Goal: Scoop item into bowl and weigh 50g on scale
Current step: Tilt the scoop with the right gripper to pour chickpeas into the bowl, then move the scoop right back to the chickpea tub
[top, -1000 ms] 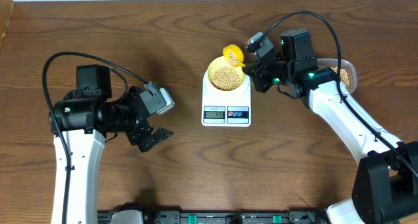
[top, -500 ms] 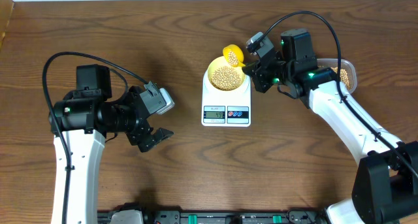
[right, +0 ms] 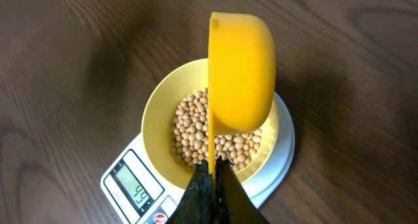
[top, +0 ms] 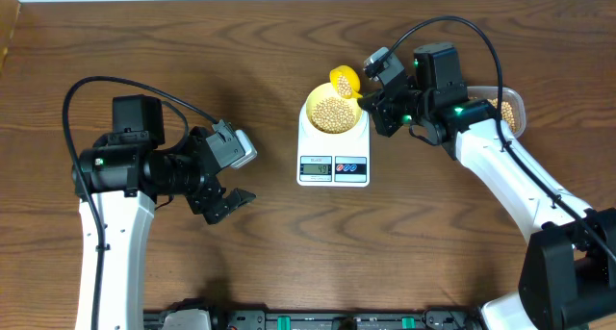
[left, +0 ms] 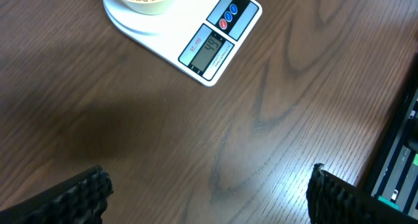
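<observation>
My right fingers (right: 201, 188) clench the yellow scoop (right: 240, 74) just over the beans (right: 189, 129) in the bowl (right: 155, 119) on the scale (right: 130, 179); my left fingers (left: 78, 194) are released above the bare wood counter (left: 261, 139).

The top edge of the left wrist view cuts off most of the bowl (left: 140, 0) and the far end of the scale (left: 171, 38), the yellow scoop (right: 240, 74) covers some soybeans (right: 192, 129) in the right wrist view, and overhead the right arm (top: 491, 162) hides most of the clear tub (top: 520, 104).
</observation>
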